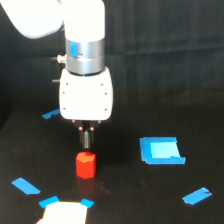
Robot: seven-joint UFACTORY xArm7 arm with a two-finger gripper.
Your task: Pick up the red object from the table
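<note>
The red object (85,165), a small red-orange block, stands upright on the black table (125,195) left of the middle. Directly above it hangs my gripper (86,146), with its white body higher up. The thin fingers (86,137) point straight down and end just over the block's top, apparently not touching it. They show as one narrow column with no gap between them, so the gripper looks shut, with nothing in it.
A blue square patch (161,150) lies toward the exterior view's right of the block. Blue tape strips lie at the front left (25,186), the front right (196,196) and behind the gripper (50,114). A white sheet with blue corners (64,212) sits at the front edge.
</note>
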